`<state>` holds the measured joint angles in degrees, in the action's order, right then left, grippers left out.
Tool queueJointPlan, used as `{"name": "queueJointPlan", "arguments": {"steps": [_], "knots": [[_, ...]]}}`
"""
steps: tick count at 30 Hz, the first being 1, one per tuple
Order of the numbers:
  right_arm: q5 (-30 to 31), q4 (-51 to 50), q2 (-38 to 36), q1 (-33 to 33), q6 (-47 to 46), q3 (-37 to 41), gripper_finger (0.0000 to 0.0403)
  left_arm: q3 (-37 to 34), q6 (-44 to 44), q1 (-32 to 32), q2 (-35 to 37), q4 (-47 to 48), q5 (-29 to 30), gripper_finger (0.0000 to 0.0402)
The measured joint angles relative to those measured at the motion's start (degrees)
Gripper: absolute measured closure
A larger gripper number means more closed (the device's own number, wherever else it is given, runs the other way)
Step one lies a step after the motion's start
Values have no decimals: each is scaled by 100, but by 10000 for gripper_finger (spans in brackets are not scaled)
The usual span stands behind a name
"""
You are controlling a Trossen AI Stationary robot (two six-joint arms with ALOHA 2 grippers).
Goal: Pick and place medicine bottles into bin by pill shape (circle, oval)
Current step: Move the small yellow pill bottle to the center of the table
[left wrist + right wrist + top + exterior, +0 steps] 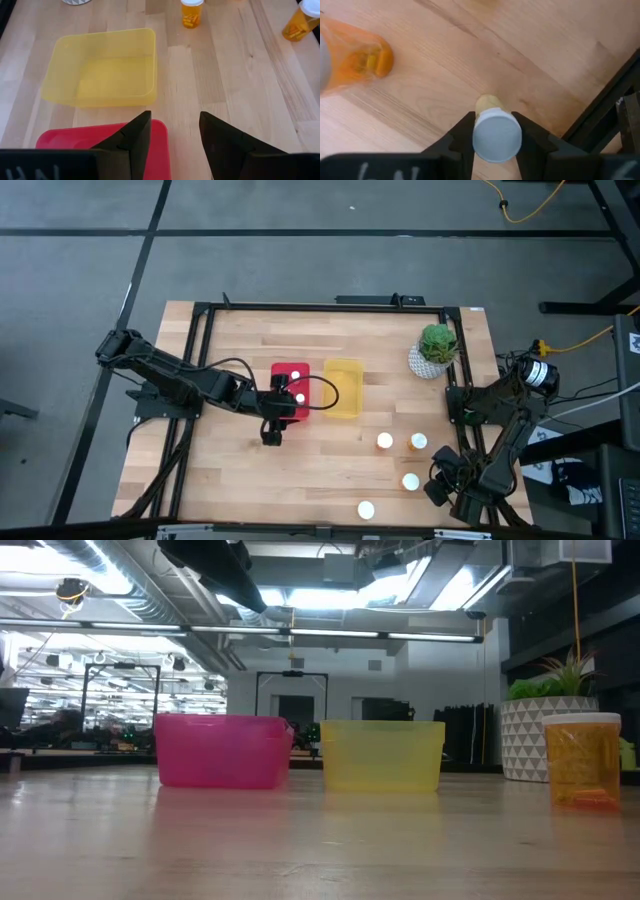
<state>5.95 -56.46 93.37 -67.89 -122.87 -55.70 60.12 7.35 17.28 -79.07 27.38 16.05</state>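
Held bottle (496,134): white cap facing the right wrist camera, orange body behind it, pinched between the right gripper's fingers at the near right corner of the table (330,460).
Loose bottles: four white caps show on the near right of the table, two side by side (385,441) (418,442), one nearer (410,481), one nearest (366,509); all stand apart from each other.
Binned bottles: two white caps (297,369) (299,397) lie in the red bin (283,368).
Handling: judged light, rigid plastic with smooth, slippery walls; pills inside may shift. The round body can roll or twist out of a loose pinch, so a hold across the cap or just below it, squarely on the diameter, looks safest.
Right gripper (495,127): narrow, closed on the cap of the held bottle, at the near right table edge.
Left gripper (172,135): fingers apart, nothing between them, hovering at the near edge of the red bin.
Yellow bin (343,388): just right of the red bin, holds nothing visible.
Plant (436,348): far right, well clear of the bottles.
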Motion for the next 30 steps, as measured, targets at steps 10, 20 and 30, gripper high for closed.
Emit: {"name": "queueJointPlan", "arguments": {"steps": [10,20,30], "knots": [[-1,-1679,-38,289,172,-1291,294,0,-4,0,0,2,-2,241],[1008,-3016,-45,1129,1590,-2990,291,0,-4,1,0,2,-2,241],[1097,-1483,46,2858,4958,-3104,294,-1,-4,0,0,2,-2,241]]}}
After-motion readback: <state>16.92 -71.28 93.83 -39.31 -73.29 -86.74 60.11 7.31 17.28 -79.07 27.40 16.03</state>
